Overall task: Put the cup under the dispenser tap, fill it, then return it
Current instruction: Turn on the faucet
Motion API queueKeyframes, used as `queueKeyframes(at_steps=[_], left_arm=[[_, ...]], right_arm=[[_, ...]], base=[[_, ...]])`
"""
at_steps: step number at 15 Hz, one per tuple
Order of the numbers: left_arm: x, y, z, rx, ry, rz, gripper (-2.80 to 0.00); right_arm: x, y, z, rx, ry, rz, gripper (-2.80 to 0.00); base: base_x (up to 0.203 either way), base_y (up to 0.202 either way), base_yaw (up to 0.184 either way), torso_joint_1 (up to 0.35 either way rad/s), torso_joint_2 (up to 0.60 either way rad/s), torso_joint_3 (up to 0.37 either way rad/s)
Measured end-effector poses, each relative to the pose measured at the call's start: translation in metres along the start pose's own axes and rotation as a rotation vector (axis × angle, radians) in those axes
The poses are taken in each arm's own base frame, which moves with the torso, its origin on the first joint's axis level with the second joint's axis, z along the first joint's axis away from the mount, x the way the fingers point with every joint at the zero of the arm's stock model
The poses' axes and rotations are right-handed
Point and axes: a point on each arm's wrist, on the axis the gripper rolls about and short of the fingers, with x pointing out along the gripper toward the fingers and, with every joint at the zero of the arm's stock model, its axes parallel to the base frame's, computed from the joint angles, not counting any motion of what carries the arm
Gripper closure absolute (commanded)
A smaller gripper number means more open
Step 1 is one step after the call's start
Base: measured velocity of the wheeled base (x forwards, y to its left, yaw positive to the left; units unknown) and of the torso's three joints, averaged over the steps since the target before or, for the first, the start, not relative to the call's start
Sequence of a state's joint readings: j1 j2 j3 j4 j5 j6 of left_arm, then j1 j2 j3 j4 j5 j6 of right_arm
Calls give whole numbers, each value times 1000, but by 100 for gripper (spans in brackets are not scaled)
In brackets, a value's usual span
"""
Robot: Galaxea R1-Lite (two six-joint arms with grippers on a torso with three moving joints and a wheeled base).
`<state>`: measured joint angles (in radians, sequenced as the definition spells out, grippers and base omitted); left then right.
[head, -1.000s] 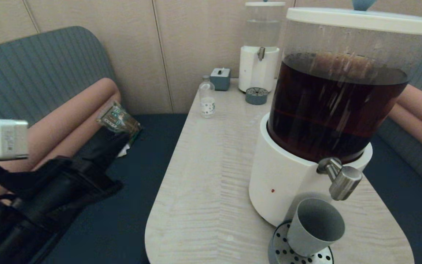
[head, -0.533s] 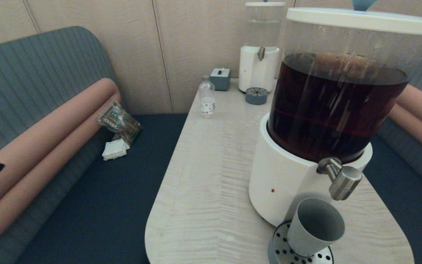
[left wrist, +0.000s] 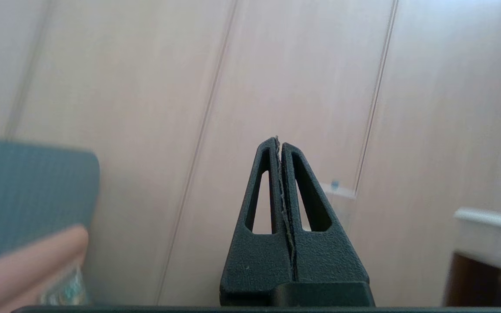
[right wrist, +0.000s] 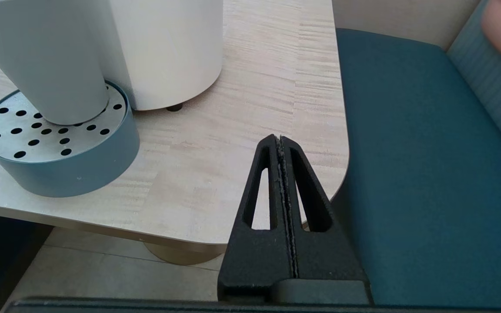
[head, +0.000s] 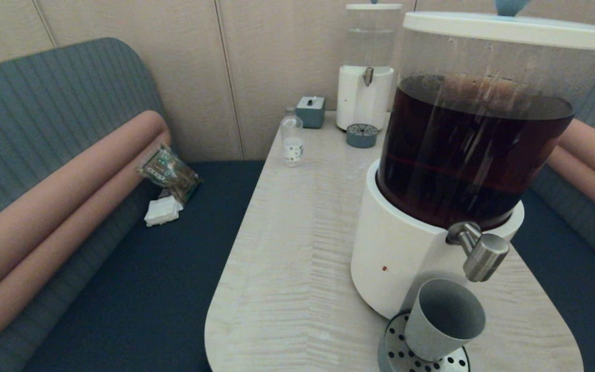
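L gripper (left wrist: 280, 141): jaws pressed tight together, nothing between them, aimed at the beige wall panels; not in head view. R gripper (right wrist: 281, 139): also fully closed, empty, parked low off the table's (head: 287, 248) near corner, over the blue bench seat.

Cup (head: 444, 318) stands upright on the perforated drip tray (head: 395, 354), just below the dispenser tap (head: 481, 253), at about 5 o'clock of the big dispenser (head: 401, 258); seen from the head view, tap sits at roughly 1 o'clock of the cup mouth. Inside looks grey, no dark liquid visible, so prob. unfilled.

Step, by my read: cup placed, fill not yet done. Next calls for an arm to reach the tap and work it w/o nudging the cup, then watch the level. Which way the tap actuates: can't tell.
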<state>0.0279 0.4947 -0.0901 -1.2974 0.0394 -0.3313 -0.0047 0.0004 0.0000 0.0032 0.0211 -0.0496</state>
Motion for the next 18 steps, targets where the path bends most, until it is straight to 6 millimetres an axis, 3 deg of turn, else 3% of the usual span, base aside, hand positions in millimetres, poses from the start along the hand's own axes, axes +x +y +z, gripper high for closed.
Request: queueKeyframes(at_steps=[6,8,13,18], left_arm=[[-57,-3,15,60,55,-35,0],[-69,1,3,176,167,-39,0],[-99,21,-51,396,569,-11,0],[-118,29,-72,421,841,42,0]], right_arm=[[0,0,0,0,0,0,0],[0,0,0,0,0,0,0],[0,0,0,0,0,0,0],[0,0,0,0,0,0,0]], base=[[0,0,0,0,0,0],[0,0,0,0,0,0],[0,0,0,0,0,0],[0,0,0,0,0,0]])
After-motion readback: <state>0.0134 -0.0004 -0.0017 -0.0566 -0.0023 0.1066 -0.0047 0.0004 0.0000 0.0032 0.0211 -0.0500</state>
